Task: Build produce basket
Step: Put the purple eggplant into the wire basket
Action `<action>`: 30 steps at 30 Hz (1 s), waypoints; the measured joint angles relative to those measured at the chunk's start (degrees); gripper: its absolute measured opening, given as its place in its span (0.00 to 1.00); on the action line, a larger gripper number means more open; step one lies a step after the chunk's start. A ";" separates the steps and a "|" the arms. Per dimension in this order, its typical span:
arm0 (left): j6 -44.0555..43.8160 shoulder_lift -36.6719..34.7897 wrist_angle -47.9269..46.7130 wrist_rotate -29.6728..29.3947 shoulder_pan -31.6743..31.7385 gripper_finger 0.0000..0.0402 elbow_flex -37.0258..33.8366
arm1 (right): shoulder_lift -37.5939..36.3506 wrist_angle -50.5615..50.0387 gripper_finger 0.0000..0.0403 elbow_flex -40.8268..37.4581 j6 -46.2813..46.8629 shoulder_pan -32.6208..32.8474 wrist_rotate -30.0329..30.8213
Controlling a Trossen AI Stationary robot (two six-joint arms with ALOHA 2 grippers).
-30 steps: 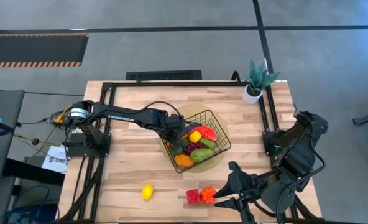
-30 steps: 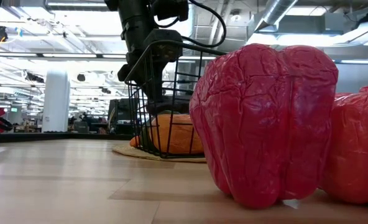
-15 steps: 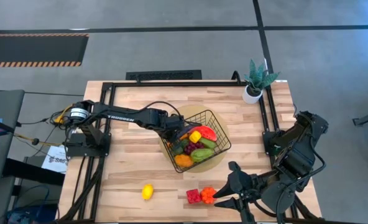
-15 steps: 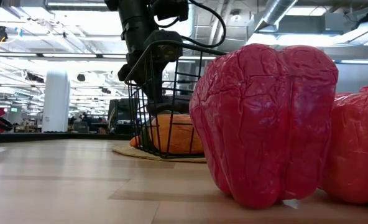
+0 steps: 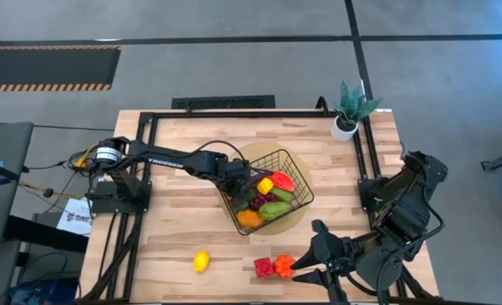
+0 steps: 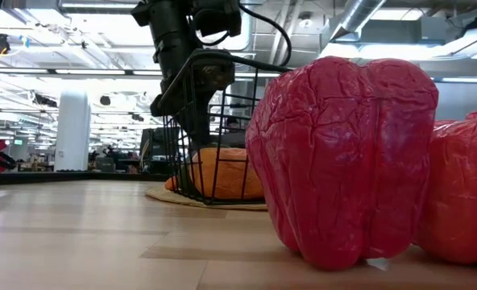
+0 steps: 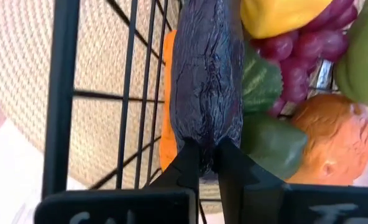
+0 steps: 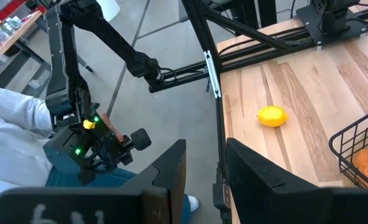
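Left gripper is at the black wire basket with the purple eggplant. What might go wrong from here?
1. The left gripper is shut on only the tip of the purple eggplant, so it may slip or swing.
2. The gripper sits close against the black wire basket wall, which looks tilted in the low view; pulling away might drag it off the round tan mat.
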 joint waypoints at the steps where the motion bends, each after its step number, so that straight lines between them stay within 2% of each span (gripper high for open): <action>1: 0.02 0.00 0.29 -0.12 0.00 0.01 0.00 | 0.00 -0.02 0.33 0.00 0.01 -0.13 0.01; 6: 1.11 0.00 1.17 0.56 0.00 0.07 0.00 | 0.00 0.00 0.33 0.00 0.07 -0.34 0.01; 19: 3.72 0.00 1.24 -0.37 0.00 0.11 0.04 | 0.00 0.00 0.33 0.00 0.09 -0.34 0.08; 30: 5.29 0.00 2.80 -0.75 0.12 0.39 0.32 | 0.00 0.00 0.33 0.00 0.09 -0.34 0.12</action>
